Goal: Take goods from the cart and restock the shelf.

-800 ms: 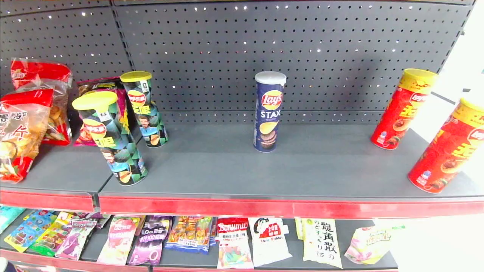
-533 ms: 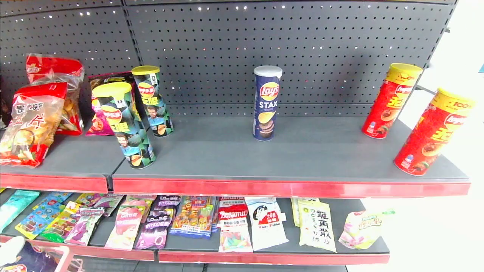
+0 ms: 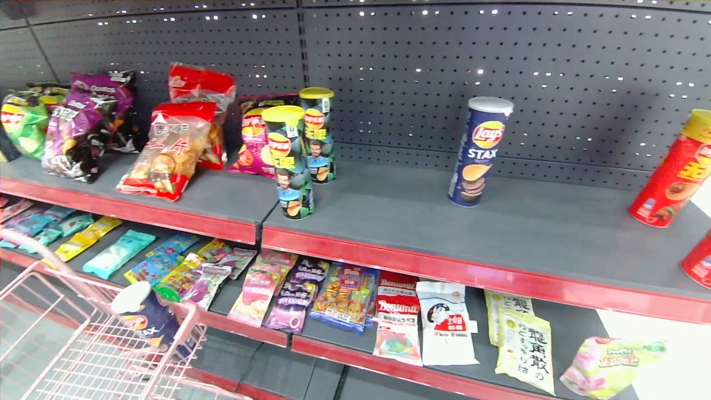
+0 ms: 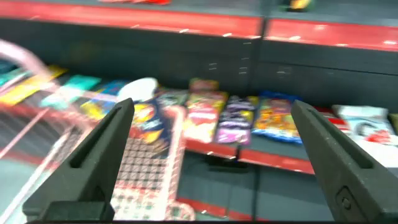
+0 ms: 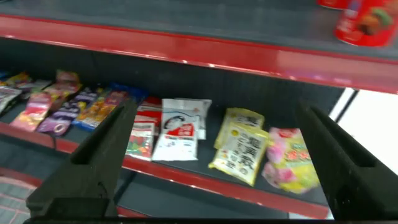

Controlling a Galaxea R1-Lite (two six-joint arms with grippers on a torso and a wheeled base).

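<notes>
Left claw and right claw both gape wide and hold nothing, low in front of the shelves.
The blue can to be restocked leans in a corner of the pink cart, below the grey shelf. From where I stand, the risks are a finger snagging the cart's wire rim or the smooth round can slipping from a pinch. A careless set-down could topple the upright can already there. The boards are red-edged, the back panel is perforated, and flat sweet packets lie underneath.
</notes>
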